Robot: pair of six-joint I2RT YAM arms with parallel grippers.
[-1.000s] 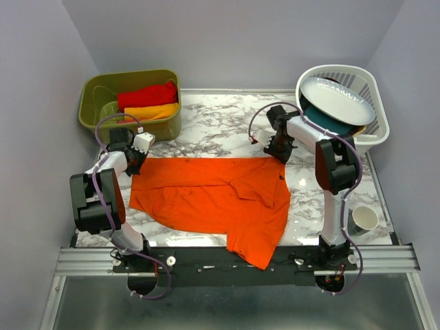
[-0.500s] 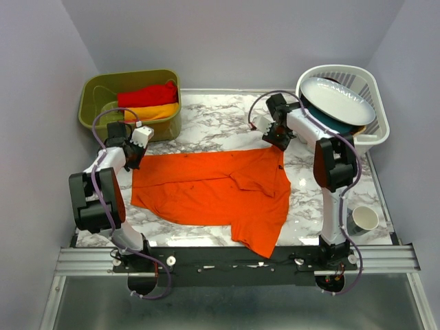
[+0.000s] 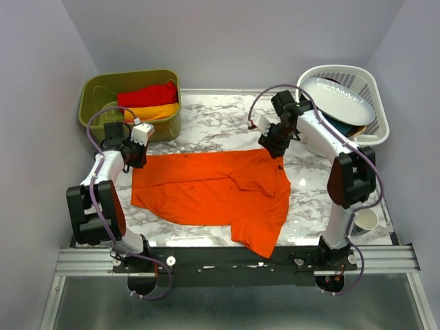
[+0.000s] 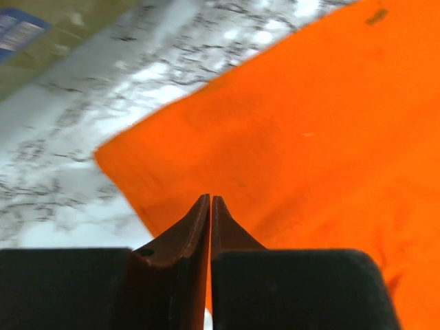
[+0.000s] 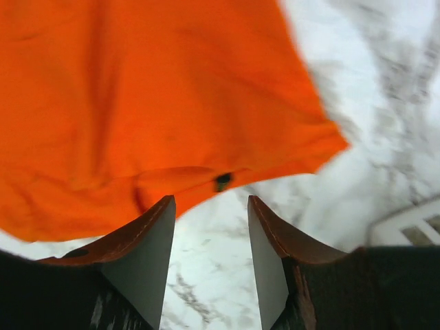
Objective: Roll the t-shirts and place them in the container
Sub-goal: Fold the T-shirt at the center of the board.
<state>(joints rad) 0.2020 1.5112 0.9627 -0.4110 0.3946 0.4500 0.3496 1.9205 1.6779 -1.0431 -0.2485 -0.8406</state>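
Top external view: the orange t-shirt (image 3: 213, 189) lies spread on the marble bench (image 3: 220, 120), with the left arm (image 3: 103, 172) at its far left corner and the right arm (image 3: 323, 134) at its far right corner. The red t-shirt (image 3: 148, 94) and the yellow-orange t-shirt (image 3: 151, 111) wait in the olive bin (image 3: 165, 127). The cloth is not flat. A fold crosses the right half, and a near flap reaches the bench's front edge. Rolled like this, the shirt would likely come out lopsided, and a pull toward the arms could drag the flap off the bench. Only this view shows the whole outline, but it hides how the jaws stand.

Left wrist view: the left jaws are all but closed, with only a hairline slit between them. They hang over the orange t-shirt (image 4: 309, 137) near its corner, and no cloth appears pinched. Bare bench (image 4: 62, 151) lies just beside the corner, so a grab here may scrape marble or catch only one layer.

Right wrist view: the right jaws stand apart and empty, with bench (image 5: 371, 89) showing between them. The hem of the orange t-shirt (image 5: 137, 89), marked by a small dark spot (image 5: 222, 181), lies just beyond the tips. Closing from here could miss the edge. The white basket (image 5: 412, 227) sits near, so a wide swing risks knocking it.
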